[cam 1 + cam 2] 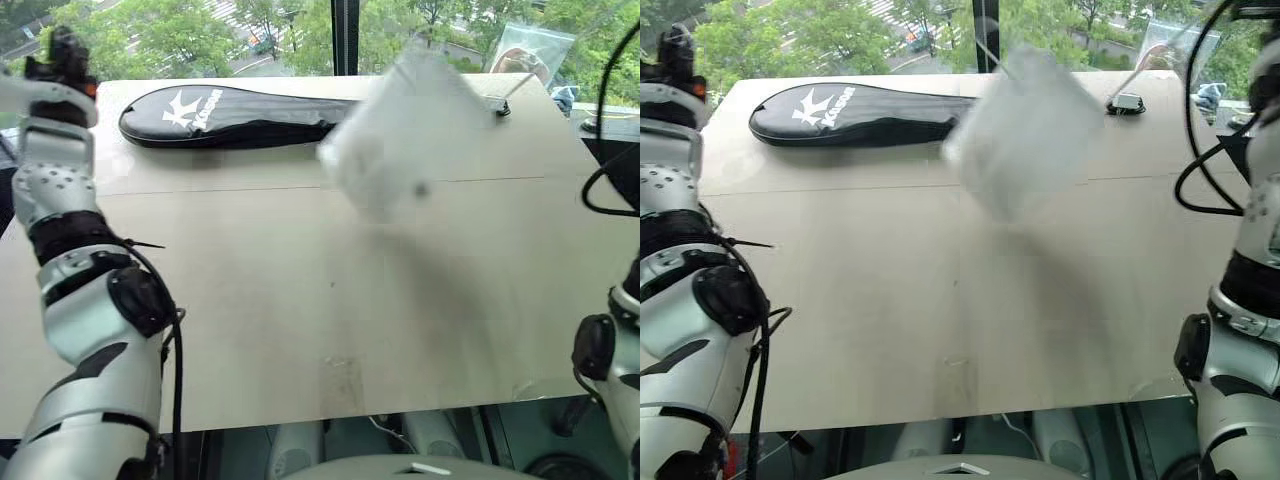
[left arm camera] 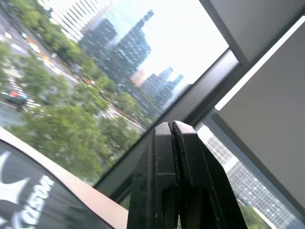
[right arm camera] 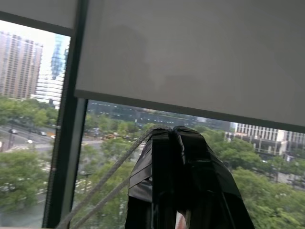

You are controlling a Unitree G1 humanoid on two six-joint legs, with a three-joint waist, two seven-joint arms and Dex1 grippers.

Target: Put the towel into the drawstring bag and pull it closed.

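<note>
Drawstring bag hanging blurred above the table, mouth gathered. Right gripper clenched on its cords; left gripper clenched, apparently empty. Best pulled steadily outward, without jerking.

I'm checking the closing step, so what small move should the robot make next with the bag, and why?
Probably draw the right gripper slightly farther from the drawstring bag: it is shut on the cords, the bag hangs above the table, and whether its mouth is fully gathered is unclear.
</note>
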